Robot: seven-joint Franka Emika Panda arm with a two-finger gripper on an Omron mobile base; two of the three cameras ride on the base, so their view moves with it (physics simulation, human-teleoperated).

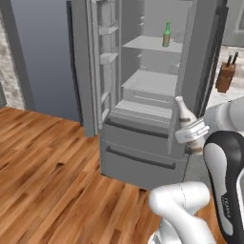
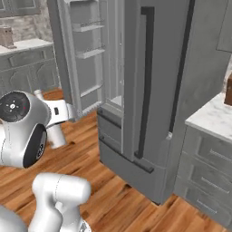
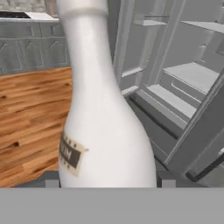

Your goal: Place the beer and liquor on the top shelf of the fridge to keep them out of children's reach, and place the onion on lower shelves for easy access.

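Ahead of the gripper point(image 1: 191, 132) and reaching well above it stands the fridge point(image 1: 143, 157), its doors swung wide so that the pale grey interior shows, with closed drawer fronts at the bottom, below the gripper's height. High above the gripper, the top shelf point(image 1: 150, 44) carries the beer point(image 1: 167, 34), a slim green bottle standing upright near the shelf's right side with its long neck pointing straight up. Beneath that, the lower shelves point(image 1: 151, 82) lie as flat pale panels above the gripper, stepping down toward the drawers. Door racks point(image 1: 108, 29) line the open left door, up and to the gripper's left. Clamped between the gripper's fingers is the liquor point(image 1: 186, 117), a stout whitish bottle held off the wooden floor point(image 1: 47, 162) just in front of the fridge's lower right part. Its long axis runs nearly upright with a slight lean, the short neck and cap pointing up past the hand, while its brownish label point(image 3: 70, 154) sits low on the body close to the fingertips.
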